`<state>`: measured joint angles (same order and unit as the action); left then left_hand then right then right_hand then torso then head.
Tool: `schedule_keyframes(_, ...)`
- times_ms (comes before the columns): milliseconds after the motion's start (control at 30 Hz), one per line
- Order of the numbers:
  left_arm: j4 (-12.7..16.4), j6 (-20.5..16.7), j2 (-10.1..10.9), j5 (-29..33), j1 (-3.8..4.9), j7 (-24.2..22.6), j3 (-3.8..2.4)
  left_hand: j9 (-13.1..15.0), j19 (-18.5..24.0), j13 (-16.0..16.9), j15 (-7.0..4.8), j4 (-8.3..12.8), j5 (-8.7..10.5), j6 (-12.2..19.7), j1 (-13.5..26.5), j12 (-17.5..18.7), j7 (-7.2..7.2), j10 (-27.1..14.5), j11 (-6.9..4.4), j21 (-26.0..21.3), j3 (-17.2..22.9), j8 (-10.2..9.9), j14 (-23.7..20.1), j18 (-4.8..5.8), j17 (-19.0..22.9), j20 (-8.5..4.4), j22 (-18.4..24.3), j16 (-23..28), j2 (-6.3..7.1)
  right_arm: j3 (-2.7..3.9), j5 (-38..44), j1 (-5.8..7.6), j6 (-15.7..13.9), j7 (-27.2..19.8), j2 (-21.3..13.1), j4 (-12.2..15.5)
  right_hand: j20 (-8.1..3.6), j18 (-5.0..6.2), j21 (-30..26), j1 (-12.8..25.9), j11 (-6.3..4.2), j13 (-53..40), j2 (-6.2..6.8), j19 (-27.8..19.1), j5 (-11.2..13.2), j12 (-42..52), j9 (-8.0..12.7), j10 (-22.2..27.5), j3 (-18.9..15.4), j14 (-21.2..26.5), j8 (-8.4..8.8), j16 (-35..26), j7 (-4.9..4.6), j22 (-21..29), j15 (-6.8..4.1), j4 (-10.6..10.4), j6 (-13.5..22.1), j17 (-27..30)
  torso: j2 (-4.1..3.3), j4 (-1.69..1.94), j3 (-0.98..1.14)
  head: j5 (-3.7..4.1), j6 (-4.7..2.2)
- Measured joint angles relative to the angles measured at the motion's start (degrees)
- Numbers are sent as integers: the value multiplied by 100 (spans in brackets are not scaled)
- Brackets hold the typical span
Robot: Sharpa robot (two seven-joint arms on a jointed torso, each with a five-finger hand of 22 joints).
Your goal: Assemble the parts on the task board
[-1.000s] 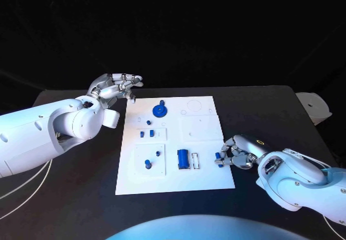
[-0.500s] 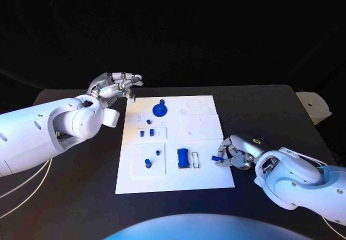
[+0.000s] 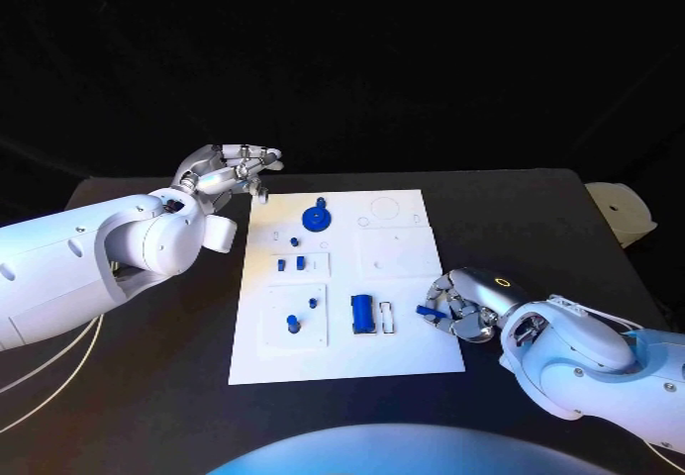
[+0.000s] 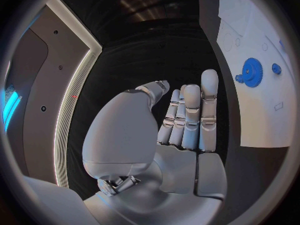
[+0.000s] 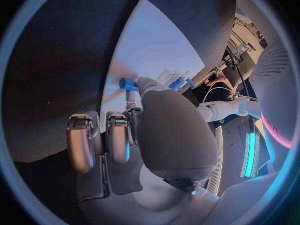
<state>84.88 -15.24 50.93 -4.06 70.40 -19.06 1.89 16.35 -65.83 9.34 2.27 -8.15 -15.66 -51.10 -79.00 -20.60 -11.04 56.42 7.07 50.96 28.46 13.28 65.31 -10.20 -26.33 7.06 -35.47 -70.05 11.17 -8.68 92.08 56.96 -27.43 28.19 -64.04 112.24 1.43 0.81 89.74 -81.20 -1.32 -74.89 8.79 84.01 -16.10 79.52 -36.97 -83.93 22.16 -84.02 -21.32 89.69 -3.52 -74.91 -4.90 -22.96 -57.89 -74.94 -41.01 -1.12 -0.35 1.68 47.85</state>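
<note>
Parts of the assembly sit on the white task board (image 3: pixel 407 361), which lies flat in the middle of the black counter (image 3: pixel 542 213): a blue gear (image 3: pixel 316 216) near the far end, small blue pegs (image 3: pixel 291 264) in the middle panels, and a blue cylinder (image 3: pixel 362 313) beside a slot near the right edge. Over the last second the right hand (image 3: pixel 459 305) has crept from the board's right edge inward, carrying a small blue piece (image 3: pixel 426 311) pinched at its fingertips; the wrist view shows that piece (image 5: pixel 128 83) over the white plate. That suggests an insertion is being lined up, probably near the cylinder's slot. The left hand (image 3: pixel 229 170) has not moved, hovering off the board's far left corner, fingers loosely curled and holding nothing. Beyond the counter the room is dark, with a pale object (image 3: pixel 624 214) at the right side.
</note>
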Motion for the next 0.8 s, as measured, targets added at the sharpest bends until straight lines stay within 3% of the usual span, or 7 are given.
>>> schedule_keyframes(267, -4, 0, -10, 0, 0, 0, 0, 0, 0, 0, 0, 0, 0, 0, 0, 0, 0, 0, 0, 0, 0, 0, 0, 0, 0, 0, 0, 0, 0, -3, -177, 90, -108, 95, 36, 186, 1, 0, 0, 416, 0, -6, 56, 0, -7, 0, 0, 0, 294, 0, 0, 0, -2, 0, 0, 151, -1, 1, -1, 4, -2, -4, -14)
schedule_keyframes(333, -4, 0, -13, 0, 0, 0, 0, 0, 0, -1, 0, 0, 0, 0, 0, 0, 0, 0, 0, 0, 0, 0, 0, 0, 0, 0, 0, 0, 0, 1, -244, 118, -147, 103, 82, 225, 1, 0, 0, 491, 0, -6, 74, 0, 68, 0, 0, 0, 551, -1, 0, 0, -3, 1, 0, 406, -1, 1, -2, 7, -2, -4, -18)
schedule_keyframes(400, -4, 0, -14, 0, 0, 0, 0, -1, 0, -1, 0, 0, 0, 0, 0, 0, 0, 0, 0, 0, 0, 0, 0, 0, 0, 0, 0, 0, 0, 1, -312, 129, -175, 108, 130, 239, 1, 0, 0, 536, 0, -6, 119, 0, 72, 0, 0, 0, 554, -1, 0, 0, -3, 1, 0, 409, -1, 1, -3, 7, -2, -4, -19)
schedule_keyframes(533, -3, 0, -15, 0, 0, 0, 0, -1, 0, -1, 0, 0, 0, 0, 0, 0, 0, 0, 0, 0, 0, 0, 0, 0, 0, 0, 0, 0, 0, 1, -478, 141, -222, 117, 262, 222, 1, 0, 0, 711, 0, -6, 157, 0, 147, 0, -1, 0, 779, -1, -1, 0, -3, 1, -1, 634, -2, 1, -6, 2, -2, -4, -20)
schedule_keyframes(633, -1, 0, -19, 0, 0, 0, 0, -1, 0, -1, 0, 0, 0, 0, 0, 0, 0, 0, 0, 0, 0, 0, 0, 0, 0, 0, 0, 0, 0, 1, -585, 145, -244, 121, 342, 185, 1, 1, 0, 835, 0, -6, 177, 0, 149, 0, -2, 0, 829, -1, -2, 0, -4, 1, -1, 684, -2, 1, -7, 2, -2, 4, -20)
schedule_keyframes(667, 0, 0, -20, 0, 0, 0, 1, -1, 0, -1, 0, 0, 0, 0, 0, 0, 0, 0, 0, 0, 0, 0, 0, 0, 0, 0, -1, 0, 0, 1, -636, 146, -254, 124, 377, 163, 1, 1, 0, 880, 0, -5, 190, 0, 146, 24, -2, 0, 1017, -1, -3, 0, -4, 1, -1, 872, -3, 1, -7, 3, -3, 7, -20)
schedule_keyframes(800, 2, 0, -22, 0, 0, 1, 1, -1, 0, -1, 0, 0, 0, 0, 0, 0, 0, 0, 0, 0, 0, 0, 0, 0, 0, 0, 0, 0, 0, 1, -805, 149, -271, 139, 508, 77, 2, 0, 0, 997, 0, -5, 200, 0, 87, 24, -3, 0, 1009, -1, -6, 0, -11, 0, -1, 901, -10, 1, -7, 7, -3, 9, -20)
